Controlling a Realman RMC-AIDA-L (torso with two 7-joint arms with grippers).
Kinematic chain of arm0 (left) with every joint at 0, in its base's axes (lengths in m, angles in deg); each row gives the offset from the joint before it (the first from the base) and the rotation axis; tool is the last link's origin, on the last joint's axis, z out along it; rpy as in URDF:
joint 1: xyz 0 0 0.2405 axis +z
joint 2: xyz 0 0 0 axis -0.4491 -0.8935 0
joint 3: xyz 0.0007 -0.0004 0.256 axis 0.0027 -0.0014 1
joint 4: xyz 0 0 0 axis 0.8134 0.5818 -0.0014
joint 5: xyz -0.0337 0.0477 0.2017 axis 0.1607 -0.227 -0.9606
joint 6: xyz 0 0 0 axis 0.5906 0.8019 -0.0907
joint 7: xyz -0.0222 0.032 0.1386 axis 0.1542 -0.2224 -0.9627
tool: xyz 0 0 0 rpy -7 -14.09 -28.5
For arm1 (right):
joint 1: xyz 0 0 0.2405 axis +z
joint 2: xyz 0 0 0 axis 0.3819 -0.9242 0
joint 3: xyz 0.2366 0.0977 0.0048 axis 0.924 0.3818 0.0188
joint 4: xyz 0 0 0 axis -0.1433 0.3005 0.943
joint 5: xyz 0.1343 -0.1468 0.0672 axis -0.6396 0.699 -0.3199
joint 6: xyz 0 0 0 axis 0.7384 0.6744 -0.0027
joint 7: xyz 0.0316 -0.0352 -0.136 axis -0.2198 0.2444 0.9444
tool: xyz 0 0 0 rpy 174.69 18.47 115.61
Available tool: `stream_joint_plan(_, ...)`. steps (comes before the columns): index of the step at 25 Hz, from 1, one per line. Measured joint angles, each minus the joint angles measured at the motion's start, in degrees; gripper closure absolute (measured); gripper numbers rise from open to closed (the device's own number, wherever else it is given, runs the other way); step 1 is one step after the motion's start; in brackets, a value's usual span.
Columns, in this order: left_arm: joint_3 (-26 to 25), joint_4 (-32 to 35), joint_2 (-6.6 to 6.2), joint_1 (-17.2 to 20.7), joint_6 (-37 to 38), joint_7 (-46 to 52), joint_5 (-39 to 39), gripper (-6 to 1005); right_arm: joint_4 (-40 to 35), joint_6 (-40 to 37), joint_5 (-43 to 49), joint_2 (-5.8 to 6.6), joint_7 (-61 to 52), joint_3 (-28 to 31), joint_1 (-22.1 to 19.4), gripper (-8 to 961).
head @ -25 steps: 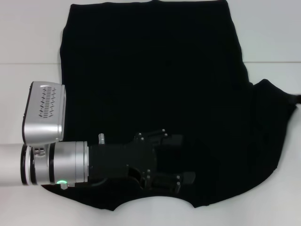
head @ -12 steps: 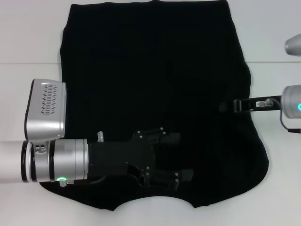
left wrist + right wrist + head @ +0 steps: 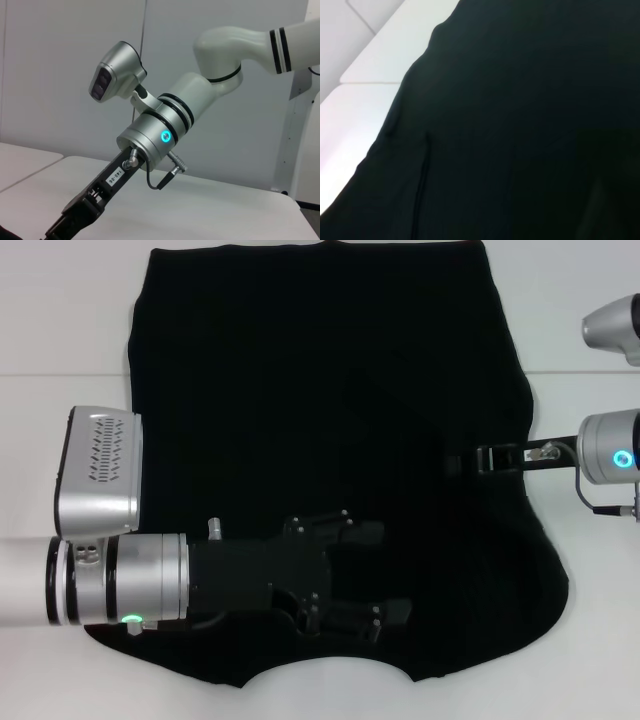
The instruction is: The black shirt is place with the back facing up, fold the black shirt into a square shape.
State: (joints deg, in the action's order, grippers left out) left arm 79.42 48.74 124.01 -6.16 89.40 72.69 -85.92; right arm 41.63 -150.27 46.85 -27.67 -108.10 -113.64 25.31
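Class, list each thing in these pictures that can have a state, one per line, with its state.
Shirt: spread flat on the table, right sleeve folded in over the body.
Left gripper: well above the shirt near the collar end.
Right gripper: over the shirt's right side.

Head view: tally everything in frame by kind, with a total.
Black shirt: 1
Grippers: 2, the left gripper well above the shirt's near part, the right gripper over its right side
White table: 1
Total: 4

white table (image 3: 60, 320), pale seam line across it
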Motion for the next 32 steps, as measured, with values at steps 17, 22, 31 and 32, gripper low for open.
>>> stream_joint_plan(17, -6.1, 3.3, -2.43, 3.7, -0.3, 13.8, -1.5, 141, -3.5, -11.7, -14.3, -0.31, 13.7, 0.1, -6.8, 358)
stream_joint_plan(22, -11.4, 11.5, -2.65, 8.1, 0.9, 21.1, -9.2, 143, -1.5, -12.1, -18.8, -2.74, 21.9, 0.1, -8.7, 359)
stream_joint_plan(31, -25.1, 18.1, -3.67, 10.0, 2.1, 33.1, -24.3, 146, 1.0, -10.5, -20.4, -2.87, 22.6, 0.1, -7.9, 360)
stream_joint_plan(32, -26.2, 18.3, -3.82, 10.0, 2.0, 34.2, -25.4, 146, 1.0, -10.5, -20.4, -2.87, 22.6, 0.1, -7.9, 360)
